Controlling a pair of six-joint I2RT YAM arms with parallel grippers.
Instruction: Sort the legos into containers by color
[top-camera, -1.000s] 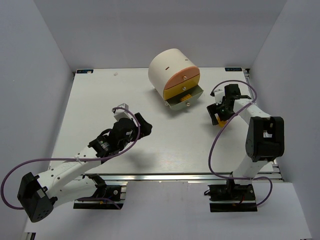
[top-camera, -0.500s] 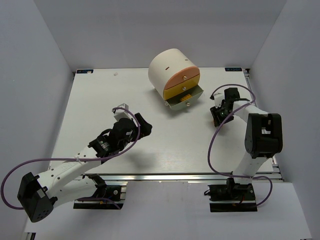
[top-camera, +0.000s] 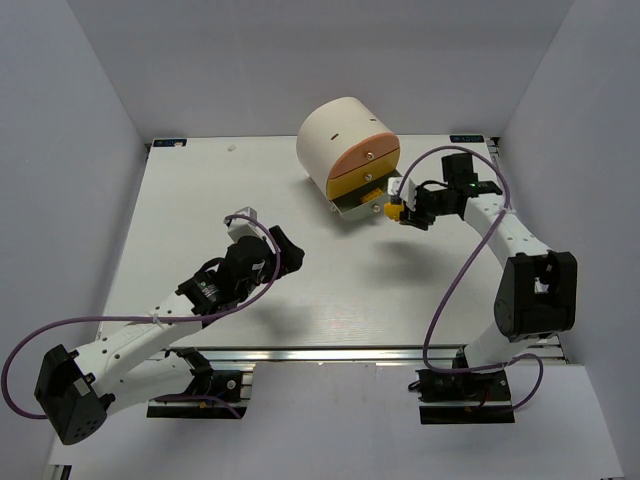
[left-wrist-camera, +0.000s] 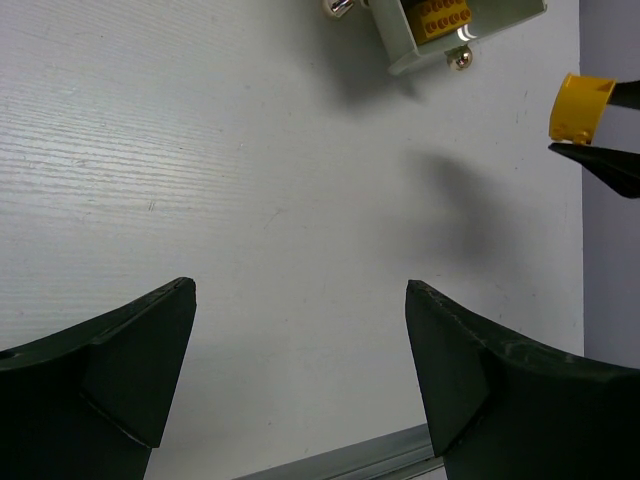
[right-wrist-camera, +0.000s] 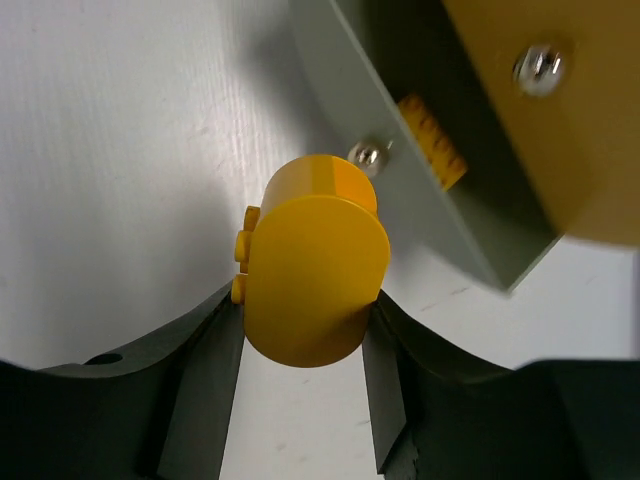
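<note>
The left gripper's (left-wrist-camera: 300, 292) fingers are hanging spread and empty over the bench (left-wrist-camera: 200, 150), while the right gripper's (top-camera: 405, 211) fingers are pinching the yellow lego (right-wrist-camera: 312, 265), likely light, rigid and slick, by its flat sides beside the open drawer (right-wrist-camera: 345, 75).

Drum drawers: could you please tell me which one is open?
The bottom drawer, pulled out with yellow bricks lying inside it; the orange drawer and the yellow drawer above it are shut.
</note>
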